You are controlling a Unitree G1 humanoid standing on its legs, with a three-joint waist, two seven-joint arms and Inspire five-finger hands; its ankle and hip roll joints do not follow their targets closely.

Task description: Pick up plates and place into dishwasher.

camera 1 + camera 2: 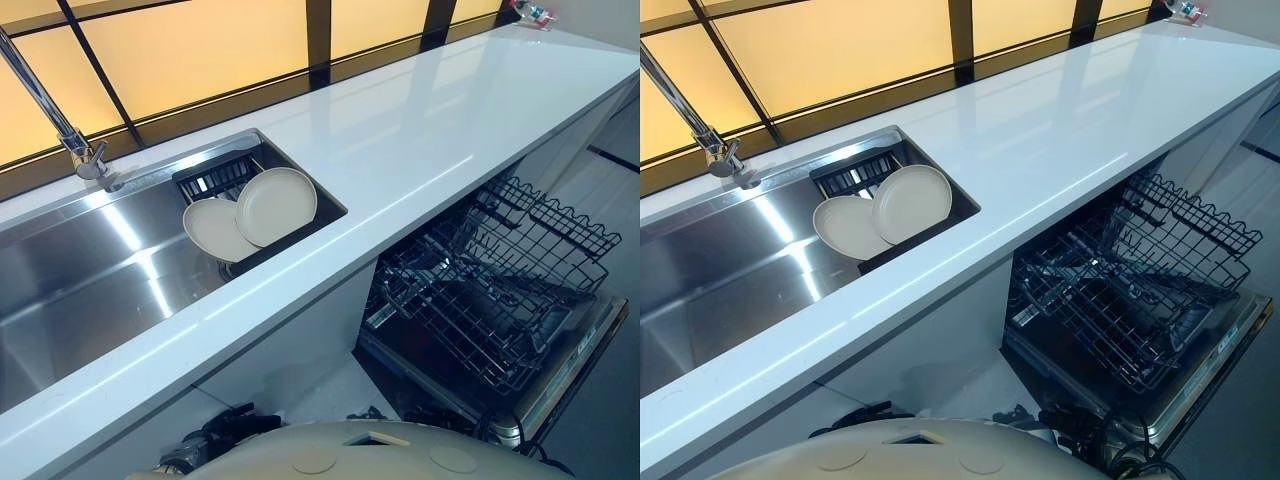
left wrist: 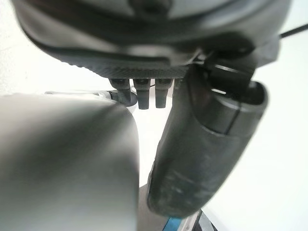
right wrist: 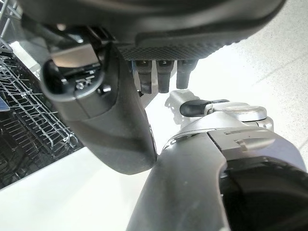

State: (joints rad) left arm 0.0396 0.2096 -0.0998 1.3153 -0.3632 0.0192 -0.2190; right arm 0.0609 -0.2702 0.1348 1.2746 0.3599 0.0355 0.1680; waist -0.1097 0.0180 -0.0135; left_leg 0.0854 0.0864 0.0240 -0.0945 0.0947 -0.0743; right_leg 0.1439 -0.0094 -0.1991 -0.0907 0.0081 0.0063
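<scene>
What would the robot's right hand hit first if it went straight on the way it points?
Probably the pale floor past the right hand; the dishwasher rack sits off to one side. Depth is unclear.

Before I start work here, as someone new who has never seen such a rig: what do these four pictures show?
This is a two-legged humanoid robot whose two arms end in dark, fingered hands. The two wide pictures come from a stereo camera on its head, looking down at a kitchen. There you see a white countertop, a steel sink with a faucet, and two cream plates leaning in a black rack inside the sink. To the robot's right, under the countertop, the dishwasher stands open with its wire racks pulled out. The two close pictures come from cameras on the wrists. In them, the left hand and the right hand hang with relaxed fingers, holding nothing. The plates are meant to go into the dishwasher, and none has been picked up yet.
</scene>
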